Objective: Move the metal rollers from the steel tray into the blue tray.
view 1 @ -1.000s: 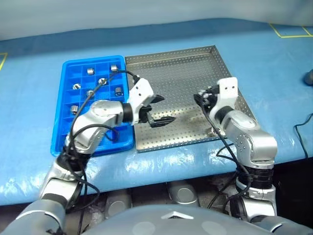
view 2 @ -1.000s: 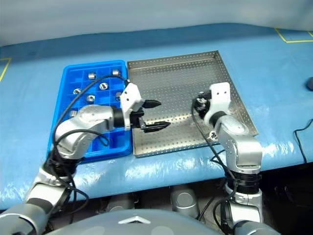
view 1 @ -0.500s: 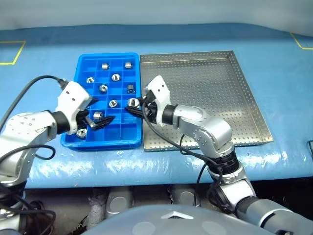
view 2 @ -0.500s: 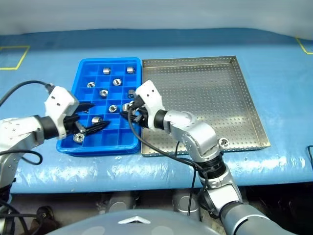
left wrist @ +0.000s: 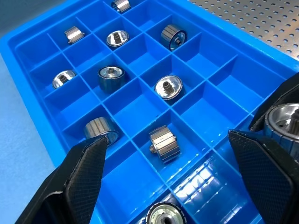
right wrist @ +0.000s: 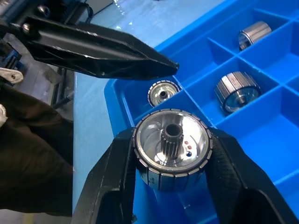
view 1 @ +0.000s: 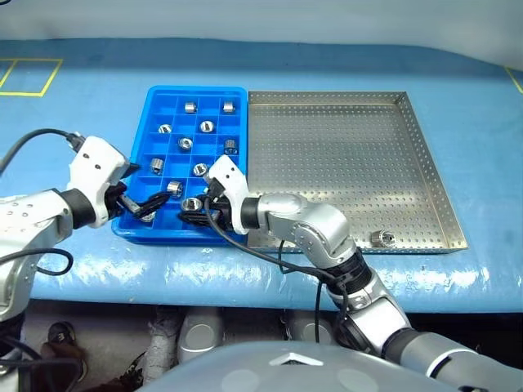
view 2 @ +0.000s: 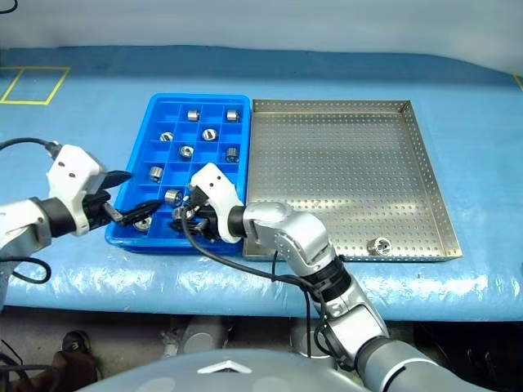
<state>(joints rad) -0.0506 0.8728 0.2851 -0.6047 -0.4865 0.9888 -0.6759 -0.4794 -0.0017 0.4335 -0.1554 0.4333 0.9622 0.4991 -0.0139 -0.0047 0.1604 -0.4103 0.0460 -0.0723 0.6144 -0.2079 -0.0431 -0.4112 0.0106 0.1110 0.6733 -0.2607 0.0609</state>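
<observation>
1. The right jaws are closed on one metal roller. It is a shiny ring with little teeth in its dark middle hole. The black fingers press on both of its sides.
2. The held roller hangs over the near row of the blue tray, close to the middle of that row.
3. The left jaws are wide apart and hold nothing. They hang over the near left corner of the blue tray, just beside the right jaws.
4. Right between the left fingers, a roller lies on its side in one box of the tray.
5. More metal rollers sit in other boxes of the blue tray, one in each.
6. The steel tray touches the right side of the blue tray. One last roller lies near its near right corner.
7. Both trays sit on a desk with a blue cover.
</observation>
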